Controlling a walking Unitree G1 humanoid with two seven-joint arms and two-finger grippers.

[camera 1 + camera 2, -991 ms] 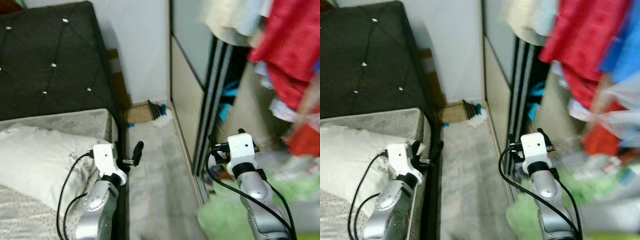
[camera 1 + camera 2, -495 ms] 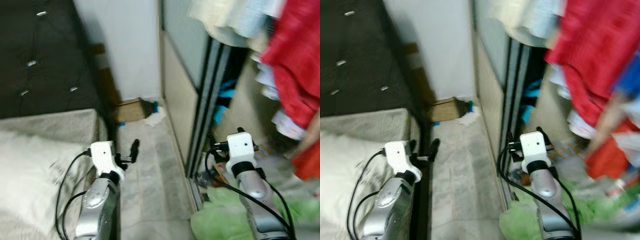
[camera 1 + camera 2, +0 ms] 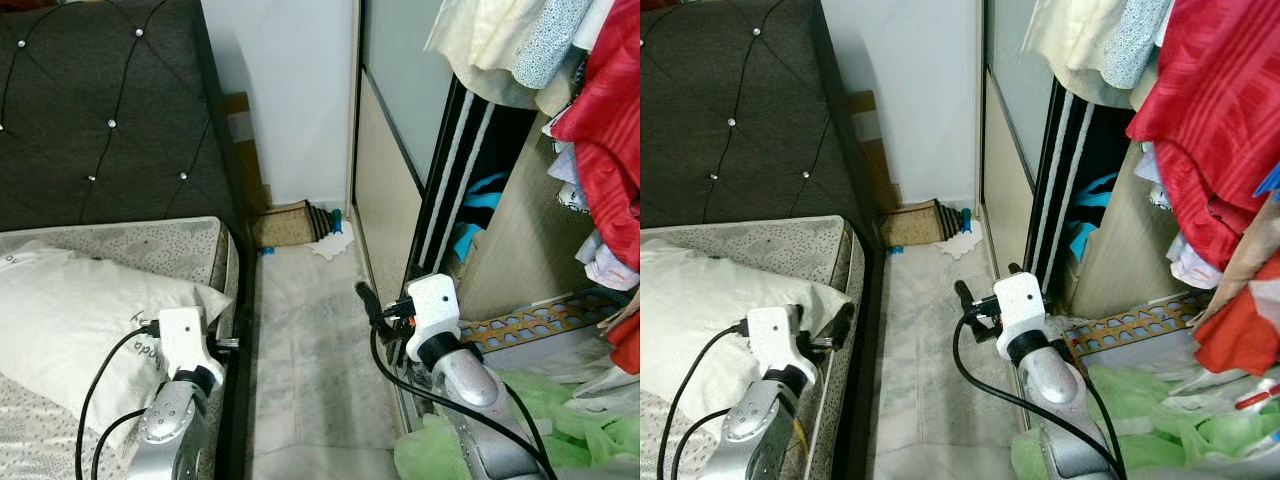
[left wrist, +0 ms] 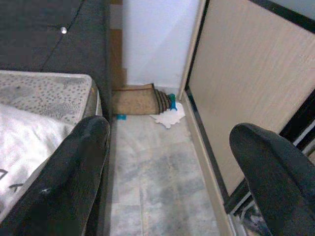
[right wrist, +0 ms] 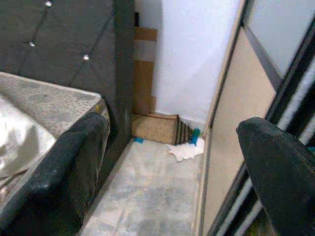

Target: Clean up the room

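Note:
A crumpled white cloth (image 3: pixel 330 245) lies on the grey floor at the far end of the narrow aisle, next to a rolled brown mat (image 3: pixel 285 224) and a small blue item (image 3: pixel 343 217). The cloth (image 4: pixel 170 118) also appears in the left wrist view, and the same cloth (image 5: pixel 186 150) in the right wrist view. My left gripper (image 3: pixel 830 335) is open beside the mattress edge, holding nothing. By the wardrobe's sliding door, my right gripper (image 3: pixel 980 298) is open and empty too. Both are well short of the cloth.
A bed (image 3: pixel 150 245) with a white pillow (image 3: pixel 70 320) and a dark tufted headboard (image 3: pixel 100 110) borders the aisle on the left. On the right is a wardrobe (image 3: pixel 385 170) with hanging red and pale clothes (image 3: pixel 1210 130). Green plastic bags (image 3: pixel 1160 415) lie at the lower right.
The camera has swung and steadied, so the picture is sharp now. The right gripper now sits further left, nearer the aisle. Both grippers are still open and empty.

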